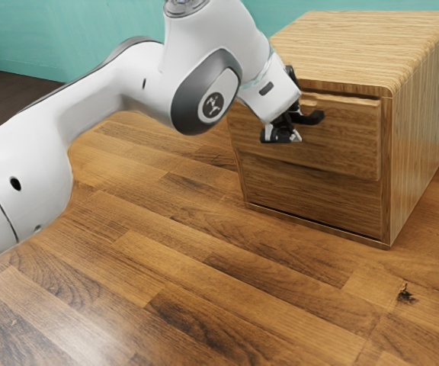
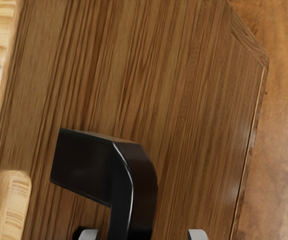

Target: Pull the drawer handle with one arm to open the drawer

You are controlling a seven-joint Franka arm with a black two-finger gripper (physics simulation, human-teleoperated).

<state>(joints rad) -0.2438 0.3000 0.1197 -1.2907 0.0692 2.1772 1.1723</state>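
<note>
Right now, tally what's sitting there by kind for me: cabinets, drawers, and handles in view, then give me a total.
Wooden cabinet: 1
Drawers: 2, the upper drawer and the lower drawer
Black handle: 1, on the upper drawer
Total: 4

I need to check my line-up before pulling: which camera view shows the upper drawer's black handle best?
The wrist view: the black handle sits close up against the drawer front, its bent outline plain. The exterior view shows the handle small, with the gripper covering part of it.
</note>
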